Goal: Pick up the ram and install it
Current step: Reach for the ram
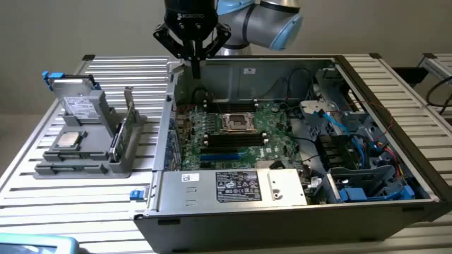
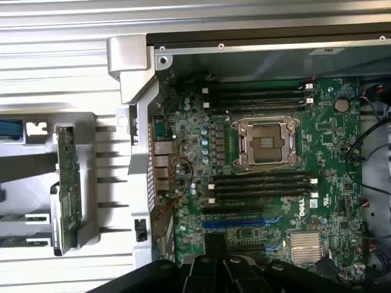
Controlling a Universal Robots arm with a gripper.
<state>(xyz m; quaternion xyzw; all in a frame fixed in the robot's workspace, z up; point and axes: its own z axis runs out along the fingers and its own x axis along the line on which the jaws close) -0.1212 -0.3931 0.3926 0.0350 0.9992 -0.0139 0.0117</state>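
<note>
- The ram (image 2: 68,183) is seen standing in the grey holder (image 1: 71,169), beside the computer case (image 1: 282,227), ungrasped.
- The gripper (image 1: 196,73) is poised over the case's far corner, fingers closed on nothing.
- Pick-up is judged not yet begun; parted fingers aligned along the stick would be required.

The green motherboard (image 2: 330,140) has black and blue slots (image 2: 263,181); the hand (image 1: 196,73) is black.

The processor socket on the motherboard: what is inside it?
The socket holds no chip: its bare contact field shows inside the metal frame. The frame's rim covers the field's edges, and whatever lies beneath cannot be seen.
</note>
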